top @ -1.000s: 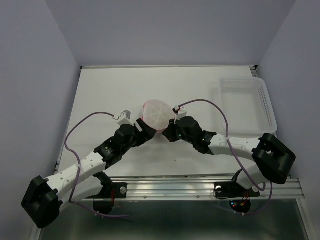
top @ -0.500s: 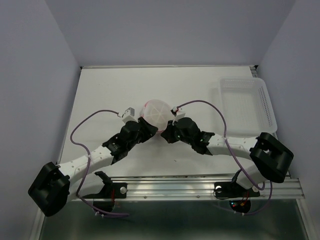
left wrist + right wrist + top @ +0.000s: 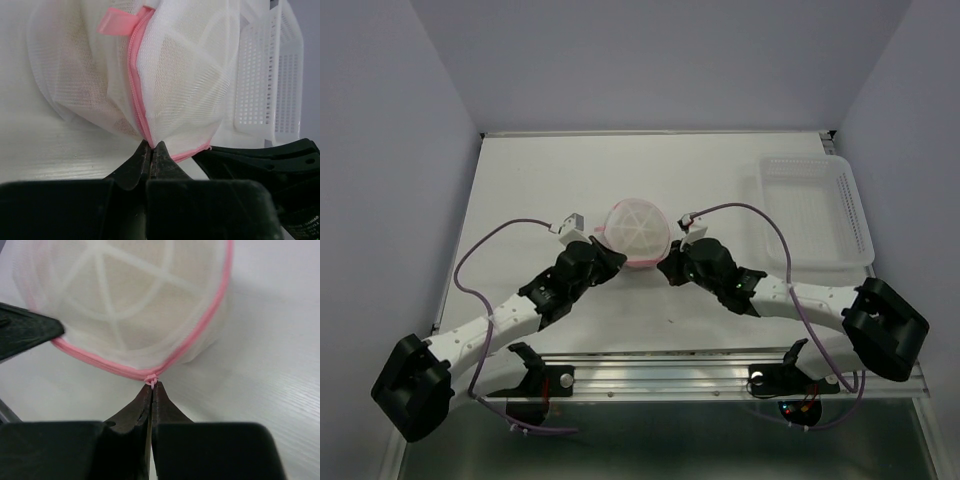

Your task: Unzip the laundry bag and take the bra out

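Seen from above: the laundry bag [image 3: 637, 228], a rounded white mesh dome with a pink edge, resting near the middle of the surface [image 3: 540, 180] and pinched from two sides. At its near-left edge, the left pincer [image 3: 607, 252]; at its near-right edge, the right pincer [image 3: 672, 262]; both arms stretched low and forward, converging on the bag. From that height, no telling how either pair of jaws stands.

Closer in, through the left wrist camera: the bag [image 3: 185, 75] filling the upper frame, with a pink zipper [image 3: 135, 90] running down its side from a pink tab [image 3: 117, 22] at the top. At the zipper's lower end, the left pincer [image 3: 151, 148], clenched tight on the mesh, tips pressed together without a gap. At lower right, a dark finger of the right pincer [image 3: 260, 157] reaching the pink edge. Behind the bag, the clear plastic tray [image 3: 280, 75]. Tab not visible from either other camera.

Through the right wrist camera: the bag's [image 3: 135, 295] domed face, with pale ribs [image 3: 102, 285] fanning under the mesh and pink trim [image 3: 207, 322] ringing it. Right pincer [image 3: 151, 387] clamped on a small pink knot on that trim. At the left edge, a dark finger of the left pincer [image 3: 25, 330] against the trim.

In the overhead view: the tray [image 3: 852, 215] well apart at the far right of the surface, and a purple cable [image 3: 485, 250] looping off each wrist.
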Robot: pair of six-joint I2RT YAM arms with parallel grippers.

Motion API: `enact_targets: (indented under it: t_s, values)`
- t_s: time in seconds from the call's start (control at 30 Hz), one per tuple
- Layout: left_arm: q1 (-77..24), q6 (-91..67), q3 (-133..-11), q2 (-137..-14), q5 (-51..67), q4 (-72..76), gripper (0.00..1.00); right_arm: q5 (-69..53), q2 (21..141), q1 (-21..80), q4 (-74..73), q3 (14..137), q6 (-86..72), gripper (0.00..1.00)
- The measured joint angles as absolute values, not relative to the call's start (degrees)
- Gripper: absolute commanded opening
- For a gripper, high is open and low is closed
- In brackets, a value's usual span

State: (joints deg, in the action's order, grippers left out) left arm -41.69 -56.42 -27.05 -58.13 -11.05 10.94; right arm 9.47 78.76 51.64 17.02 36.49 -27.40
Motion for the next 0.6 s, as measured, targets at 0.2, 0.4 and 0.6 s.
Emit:
enact_targets:
  t_s: [0.2, 0.4, 0.6]
  values:
    - [-36.7, -54.1, -26.0, -50.7, -9.5, 8.1, 0.0, 9.4, 72.9, 48.8, 17.2, 34.0, -26.2, 0.01]
    - [-32.4, -49.2, -27.4, -53.4, -6.3, 7.3, 0.01, 4.0, 73.5, 48.8, 18.1, 34.0, -25.4, 0.01]
    - [-29.6, -44.7, -36.7, -63.4, -4.9, 7.2, 0.66, 2.5, 76.4, 51.2, 18.2, 36.0, -25.2, 0.01]
